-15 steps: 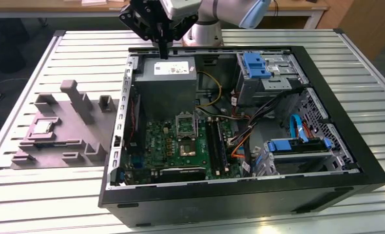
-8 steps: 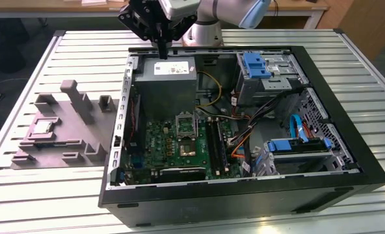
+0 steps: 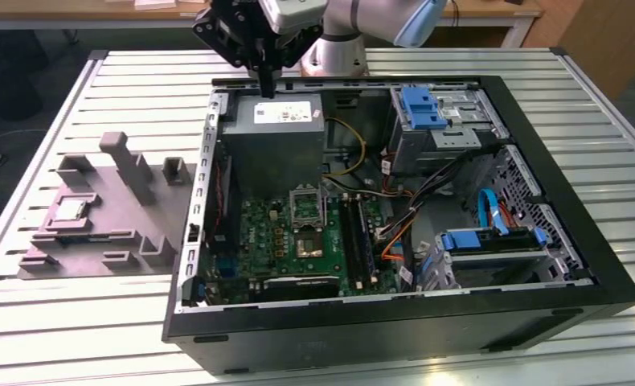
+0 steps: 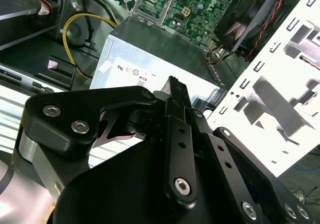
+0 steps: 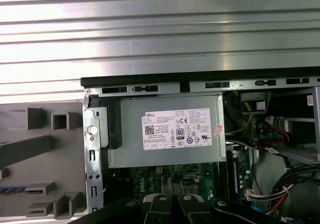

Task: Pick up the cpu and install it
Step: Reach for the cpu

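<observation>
The cpu, a small silvery square chip, lies flat in a recess of the grey fixture plate at the exterior view's left, outside the computer case. My gripper hangs far from it, above the back edge of the case, pointing down over the grey power supply. Its black fingers are shut with nothing between them; in the second wrist view the gripper ends in one closed tip over the power supply. On the green motherboard, the processor socket shows with its metal frame lifted.
The case lies open on a slatted metal table. Inside are drive cages with blue clips, bundled cables and a yellow wire. Upright blocks rise from the fixture plate. The first wrist view shows the power supply and the fixture plate.
</observation>
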{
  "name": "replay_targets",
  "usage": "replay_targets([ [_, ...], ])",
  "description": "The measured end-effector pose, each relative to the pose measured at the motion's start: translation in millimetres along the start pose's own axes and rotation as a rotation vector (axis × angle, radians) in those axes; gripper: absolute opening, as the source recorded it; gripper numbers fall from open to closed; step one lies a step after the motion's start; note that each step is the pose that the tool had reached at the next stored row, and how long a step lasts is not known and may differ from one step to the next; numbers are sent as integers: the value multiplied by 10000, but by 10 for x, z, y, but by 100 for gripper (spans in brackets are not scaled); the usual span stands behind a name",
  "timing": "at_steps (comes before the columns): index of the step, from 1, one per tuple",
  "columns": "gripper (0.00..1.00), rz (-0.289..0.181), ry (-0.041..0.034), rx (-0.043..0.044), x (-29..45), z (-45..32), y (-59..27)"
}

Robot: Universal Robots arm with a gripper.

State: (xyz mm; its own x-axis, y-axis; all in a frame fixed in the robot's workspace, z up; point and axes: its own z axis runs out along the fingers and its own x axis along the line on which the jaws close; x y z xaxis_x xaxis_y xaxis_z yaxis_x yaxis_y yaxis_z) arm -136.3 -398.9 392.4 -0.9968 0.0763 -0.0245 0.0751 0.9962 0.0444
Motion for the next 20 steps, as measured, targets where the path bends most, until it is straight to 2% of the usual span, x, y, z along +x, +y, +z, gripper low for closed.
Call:
replay_targets([
  [6, 11, -1, 0, 1, 12, 3, -1],
  [8, 11, -1, 1, 1, 46, 14, -4],
  [18, 11, -1, 1, 0, 66, 21, -6],
  [20, 11, 0, 1, 0, 130, 55, -12],
])
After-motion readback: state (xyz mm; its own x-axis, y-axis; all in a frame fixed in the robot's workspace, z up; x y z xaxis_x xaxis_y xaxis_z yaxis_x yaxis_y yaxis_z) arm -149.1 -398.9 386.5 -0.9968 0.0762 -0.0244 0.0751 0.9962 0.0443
